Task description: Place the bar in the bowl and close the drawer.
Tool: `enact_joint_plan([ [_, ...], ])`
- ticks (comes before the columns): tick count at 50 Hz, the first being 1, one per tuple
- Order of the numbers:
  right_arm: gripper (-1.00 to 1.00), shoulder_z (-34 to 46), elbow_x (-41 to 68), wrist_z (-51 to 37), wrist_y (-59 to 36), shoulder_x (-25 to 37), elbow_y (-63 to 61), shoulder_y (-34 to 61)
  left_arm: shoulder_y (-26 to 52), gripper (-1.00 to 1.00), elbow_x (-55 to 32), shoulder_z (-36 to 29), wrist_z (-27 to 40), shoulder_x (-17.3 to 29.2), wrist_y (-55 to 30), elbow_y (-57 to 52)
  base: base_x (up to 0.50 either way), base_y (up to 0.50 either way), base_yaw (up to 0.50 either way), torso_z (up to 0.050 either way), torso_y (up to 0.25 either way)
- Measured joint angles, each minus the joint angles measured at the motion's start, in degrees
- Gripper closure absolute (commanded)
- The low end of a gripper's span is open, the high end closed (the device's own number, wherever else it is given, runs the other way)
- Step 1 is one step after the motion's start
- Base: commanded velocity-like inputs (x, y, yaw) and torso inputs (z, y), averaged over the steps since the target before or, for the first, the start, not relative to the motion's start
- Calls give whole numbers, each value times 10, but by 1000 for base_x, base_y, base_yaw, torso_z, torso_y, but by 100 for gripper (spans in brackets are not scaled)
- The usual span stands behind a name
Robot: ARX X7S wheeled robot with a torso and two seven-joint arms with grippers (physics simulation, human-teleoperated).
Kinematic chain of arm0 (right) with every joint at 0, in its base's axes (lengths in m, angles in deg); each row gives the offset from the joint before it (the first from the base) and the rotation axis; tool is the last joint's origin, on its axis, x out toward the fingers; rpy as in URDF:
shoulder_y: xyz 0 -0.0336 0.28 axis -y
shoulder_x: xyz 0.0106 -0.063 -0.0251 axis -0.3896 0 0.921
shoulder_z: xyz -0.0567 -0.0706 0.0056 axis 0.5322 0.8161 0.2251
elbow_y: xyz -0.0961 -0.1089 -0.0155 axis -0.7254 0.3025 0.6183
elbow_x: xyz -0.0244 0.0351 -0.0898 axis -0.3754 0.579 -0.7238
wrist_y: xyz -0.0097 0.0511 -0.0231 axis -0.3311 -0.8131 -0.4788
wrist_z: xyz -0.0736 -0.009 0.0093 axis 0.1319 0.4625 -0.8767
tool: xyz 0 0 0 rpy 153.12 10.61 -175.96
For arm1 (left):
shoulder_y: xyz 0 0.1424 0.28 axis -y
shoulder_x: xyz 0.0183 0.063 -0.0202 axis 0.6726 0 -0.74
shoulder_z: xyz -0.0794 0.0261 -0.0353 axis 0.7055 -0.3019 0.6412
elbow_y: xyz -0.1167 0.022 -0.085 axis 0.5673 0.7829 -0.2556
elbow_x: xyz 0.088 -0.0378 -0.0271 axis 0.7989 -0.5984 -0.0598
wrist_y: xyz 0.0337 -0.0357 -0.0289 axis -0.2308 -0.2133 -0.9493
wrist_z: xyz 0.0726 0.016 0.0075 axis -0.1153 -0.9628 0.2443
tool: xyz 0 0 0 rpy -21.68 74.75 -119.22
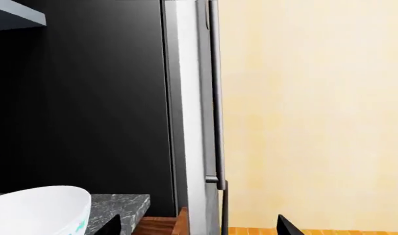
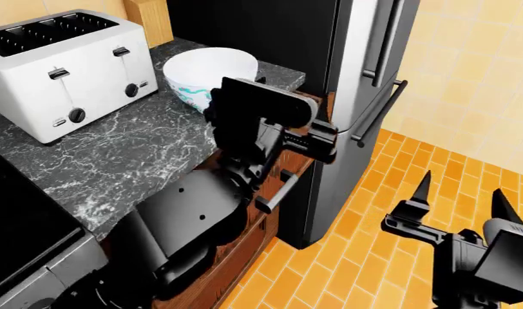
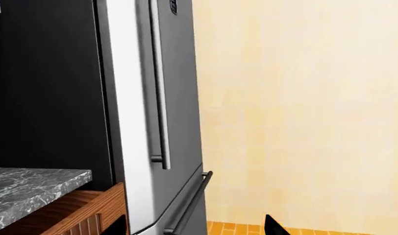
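- the bowl (image 2: 208,72) is sitting on the dark stone bench (image 2: 115,161), near the far corner, next to the fridge (image 2: 364,77). a white toaster (image 2: 64,67) is standing just beside it.
- i am guessing the bowl is hard, smooth and a bit heavy, and it could crack if it is bumped. it is not needing a lift, so the bar should go in softly.
- i am not seeing the bar in any view. it may be inside the drawer, so i cannot tell how it will feel or where to hold it.
- the drawer (image 2: 283,187) is sticking out under the front edge of the bench, with the left arm hiding most of it. its silver handle (image 2: 277,191) is peeking out. the wood is looking stiff and heavy, so a flat push on the front should be shutting it.
- the left gripper (image 2: 317,138) is hanging over the drawer. its two dark tips are showing wide apart in the left wrist view, with nothing between them.
- the right gripper (image 2: 457,201) is hanging over the orange floor (image 2: 390,244), well away from the bench. its jaws are spread apart and holding nothing.
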Motion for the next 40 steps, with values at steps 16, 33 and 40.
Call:
enact_joint_plan([
  [16, -100, -14, -9, -13, -32, 1, -31, 9, -51, -100, 25, -50, -29, -60, 83, 123, 0, 0, 0, 0, 0],
  [33, -100, -23, -6, -2, -55, -14, -33, 16, -101, -100, 16, -83, -42, -83, 159, 238, 0, 0, 0, 0, 0],
  [40, -100, -26, -5, 4, -60, -18, -31, 16, -102, -100, -15, -114, -54, -89, 204, 314, 0, 0, 0, 0, 0],
])
